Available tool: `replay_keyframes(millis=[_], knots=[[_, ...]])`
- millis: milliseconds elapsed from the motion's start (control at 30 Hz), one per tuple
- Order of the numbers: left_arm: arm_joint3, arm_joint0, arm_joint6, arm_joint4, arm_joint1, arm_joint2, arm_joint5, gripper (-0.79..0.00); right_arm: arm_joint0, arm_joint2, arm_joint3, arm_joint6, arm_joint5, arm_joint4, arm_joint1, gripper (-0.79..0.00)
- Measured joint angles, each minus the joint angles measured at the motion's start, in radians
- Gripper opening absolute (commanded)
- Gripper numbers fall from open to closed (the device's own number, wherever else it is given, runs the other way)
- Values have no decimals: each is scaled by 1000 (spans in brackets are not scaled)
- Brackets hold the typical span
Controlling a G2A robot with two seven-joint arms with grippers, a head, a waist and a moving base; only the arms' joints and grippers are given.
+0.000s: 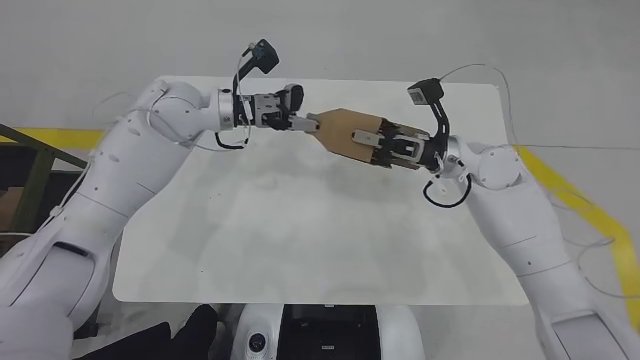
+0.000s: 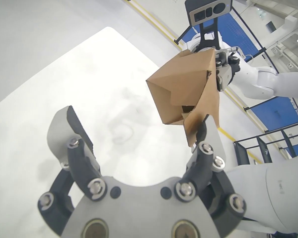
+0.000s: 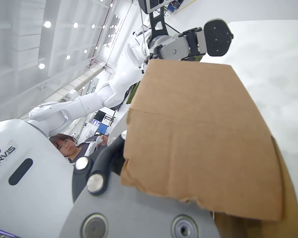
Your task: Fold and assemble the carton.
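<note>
The white worktop [image 1: 300,240] takes up the middle of the top view, with rounded corners and faint scuffs on its surface. Above its far half hangs the carton [image 1: 345,128], a brown cardboard box, partly folded, lifted off the surface and lying lengthwise between the two arms. In the left wrist view, its end facing the left arm has the flaps turned inward with a small dark gap between them, and one loose flap sticks out toward that arm. The right gripper [image 1: 395,145] has the opposite end of the carton, its fingers clamped on the cardboard, so the box is carried from that side. The left gripper [image 2: 139,115] sits at the flap end with its fingers [image 2: 74,127] spread wide apart. One of them touches the edge of the loose flap, while the other stands well clear of the box over the worktop.
</note>
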Motion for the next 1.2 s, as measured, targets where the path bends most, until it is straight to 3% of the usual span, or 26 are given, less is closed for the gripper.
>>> replay_keyframes(millis=[700, 1200], knots=[[42, -35, -120, -111, -35, 30, -40, 0, 3, -14, -6, 128, -26, 158, -7, -785], [27, -44, -172, -138, -52, 40, -60, 0, 18, -35, -4, 144, -10, 194, -11, -785]])
